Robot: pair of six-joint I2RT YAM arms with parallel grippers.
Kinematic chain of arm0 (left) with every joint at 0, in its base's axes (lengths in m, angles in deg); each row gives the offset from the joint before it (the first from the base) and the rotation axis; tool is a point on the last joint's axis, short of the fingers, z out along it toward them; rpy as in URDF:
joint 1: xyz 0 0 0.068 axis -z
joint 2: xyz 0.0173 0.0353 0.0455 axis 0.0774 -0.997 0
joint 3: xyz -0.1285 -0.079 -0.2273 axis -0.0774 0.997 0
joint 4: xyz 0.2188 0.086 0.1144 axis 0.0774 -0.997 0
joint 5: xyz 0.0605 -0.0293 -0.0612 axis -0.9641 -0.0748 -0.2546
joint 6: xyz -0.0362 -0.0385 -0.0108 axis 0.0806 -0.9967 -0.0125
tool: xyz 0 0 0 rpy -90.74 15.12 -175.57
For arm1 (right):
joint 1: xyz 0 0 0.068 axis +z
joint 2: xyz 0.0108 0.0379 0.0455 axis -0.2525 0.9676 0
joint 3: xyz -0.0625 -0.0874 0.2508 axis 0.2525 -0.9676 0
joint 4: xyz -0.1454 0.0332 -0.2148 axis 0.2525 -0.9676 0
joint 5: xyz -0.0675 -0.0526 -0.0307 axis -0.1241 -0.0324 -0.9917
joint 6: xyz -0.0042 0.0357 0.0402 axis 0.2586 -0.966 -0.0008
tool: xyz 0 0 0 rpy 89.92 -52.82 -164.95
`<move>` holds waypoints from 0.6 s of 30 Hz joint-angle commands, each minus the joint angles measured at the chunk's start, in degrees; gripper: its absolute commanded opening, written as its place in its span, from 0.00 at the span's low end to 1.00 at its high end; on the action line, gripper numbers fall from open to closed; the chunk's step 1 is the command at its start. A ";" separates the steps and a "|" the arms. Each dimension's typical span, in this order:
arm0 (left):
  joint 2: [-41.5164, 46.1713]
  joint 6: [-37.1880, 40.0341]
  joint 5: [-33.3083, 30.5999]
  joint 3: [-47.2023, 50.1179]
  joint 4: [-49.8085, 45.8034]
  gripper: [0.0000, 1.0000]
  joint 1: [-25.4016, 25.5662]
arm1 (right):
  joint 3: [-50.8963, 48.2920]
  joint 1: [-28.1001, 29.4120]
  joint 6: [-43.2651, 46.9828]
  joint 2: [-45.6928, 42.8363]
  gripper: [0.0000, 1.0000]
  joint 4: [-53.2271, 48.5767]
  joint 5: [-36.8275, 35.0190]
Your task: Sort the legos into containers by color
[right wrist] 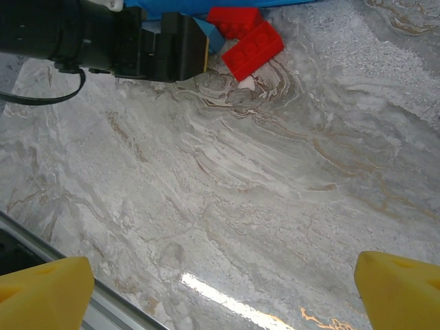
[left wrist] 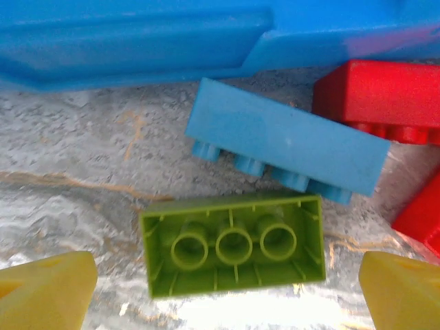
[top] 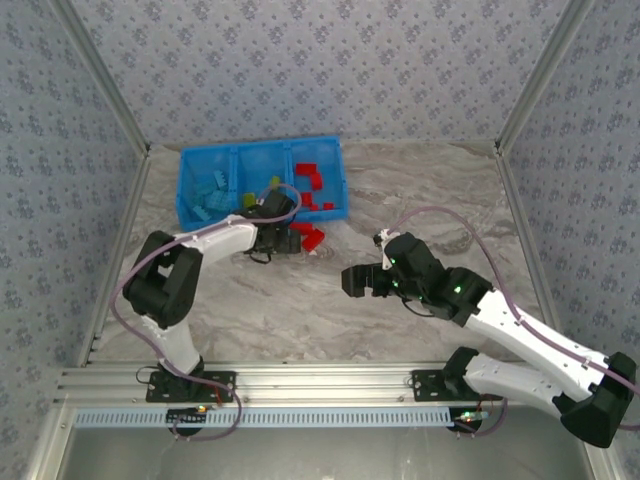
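I have the left gripper (left wrist: 223, 292) spread around a lime green brick (left wrist: 232, 244).
It lies underside up between the parted jaws; a light blue brick (left wrist: 289, 141), red bricks (left wrist: 378, 93) and the blue tray (left wrist: 137, 41) lie just beyond. The right gripper's (right wrist: 223, 295) jaws stand apart over the marble table (right wrist: 240, 192).

Central table (top: 300, 310) lies free; bricks (top: 312, 237) (red, blue) hem the tray (top: 260, 146).

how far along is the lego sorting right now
Done: the bright blue plastic tray already holds light blue bricks in its left compartment and red bricks in its right one. In hand: nothing gripped; the open left hand straddles an upside-down lime green brick on the table. Left: that one, a light blue rectangular brick and red plastic bricks beside it. The right hand hangs open over the table.
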 commanded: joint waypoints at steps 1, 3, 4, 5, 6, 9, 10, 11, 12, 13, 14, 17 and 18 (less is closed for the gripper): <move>-2.35 1.67 1.75 -3.06 0.64 0.95 -0.49 | -0.48 0.27 -0.79 -0.43 1.00 -0.88 -1.06; -3.52 1.65 2.00 -3.65 0.29 0.89 -0.61 | -0.50 0.33 -0.79 -0.28 1.00 -0.75 -1.04; -3.97 1.56 2.20 -3.86 0.10 0.85 -0.57 | -0.50 0.33 -0.83 -0.28 1.00 -0.71 -0.98; -4.15 1.55 2.49 -3.84 0.03 0.82 -0.55 | -0.49 0.35 -0.79 -0.23 1.00 -0.64 -0.92; -4.26 1.54 2.62 -3.67 0.11 0.79 -0.56 | -0.41 0.35 -0.80 -0.28 1.00 -0.62 -0.89; -4.00 1.14 2.34 -2.20 0.50 0.74 -0.60 | -0.30 0.32 -0.86 -0.30 1.00 -0.52 -0.60; -3.88 1.05 2.39 -1.60 0.75 0.73 -0.57 | -0.15 0.40 -0.79 -0.30 1.00 -0.42 -0.59; -3.68 0.95 2.64 -0.97 1.11 0.71 -0.56 | -0.15 0.46 -0.79 -0.25 1.00 -0.45 -0.56; -3.49 0.83 2.93 -0.31 1.39 0.68 -0.55 | -0.13 0.45 -0.79 -0.28 1.00 -0.45 -0.51; -3.23 0.73 3.30 0.29 1.63 0.66 -0.57 | -0.13 0.47 -0.79 -0.29 1.00 -0.36 -0.52; -2.58 0.69 3.69 0.98 1.89 0.63 -0.47 | -0.08 0.53 -0.79 -0.29 1.00 -0.27 -0.51; 0.67 0.64 4.51 2.33 1.58 0.59 0.01 | -0.13 0.63 -0.79 -0.19 1.00 -0.01 -0.50; 2.48 0.88 4.75 2.53 0.92 0.58 0.24 | 0.03 0.67 -0.79 -0.17 1.00 0.15 -0.49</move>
